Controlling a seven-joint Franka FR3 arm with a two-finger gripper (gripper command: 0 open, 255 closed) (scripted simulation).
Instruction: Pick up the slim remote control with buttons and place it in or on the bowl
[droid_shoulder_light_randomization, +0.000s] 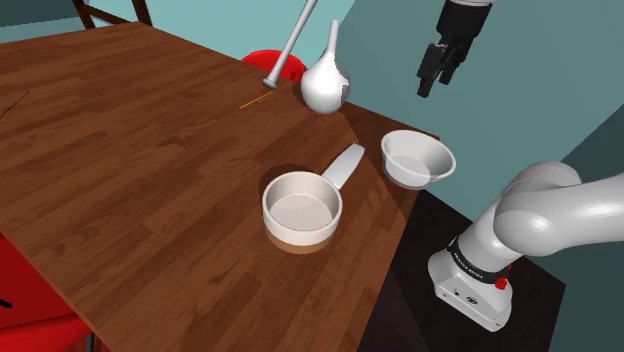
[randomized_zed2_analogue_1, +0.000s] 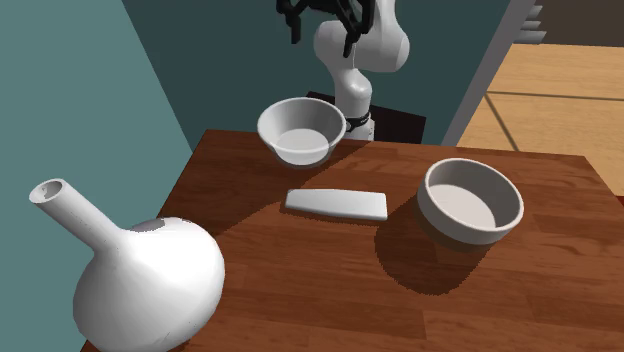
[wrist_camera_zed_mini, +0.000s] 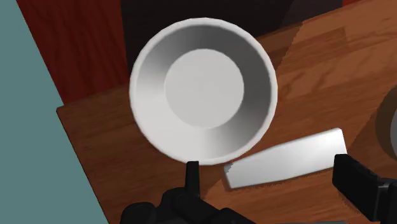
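Remote (randomized_zed2_analogue_1: 335, 204) lies between empty flared bowl (randomized_zed2_analogue_1: 275, 135) and empty straight-walled bowl (randomized_zed2_analogue_1: 448, 224)

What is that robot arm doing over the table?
A white robot arm holds its black gripper open in the air, above a flared bowl at the corner of a wooden table. It is holding nothing. The slim pale remote lies flat on the table between that bowl and a straight-sided bowl, not yet picked up. A white flask stands further along.
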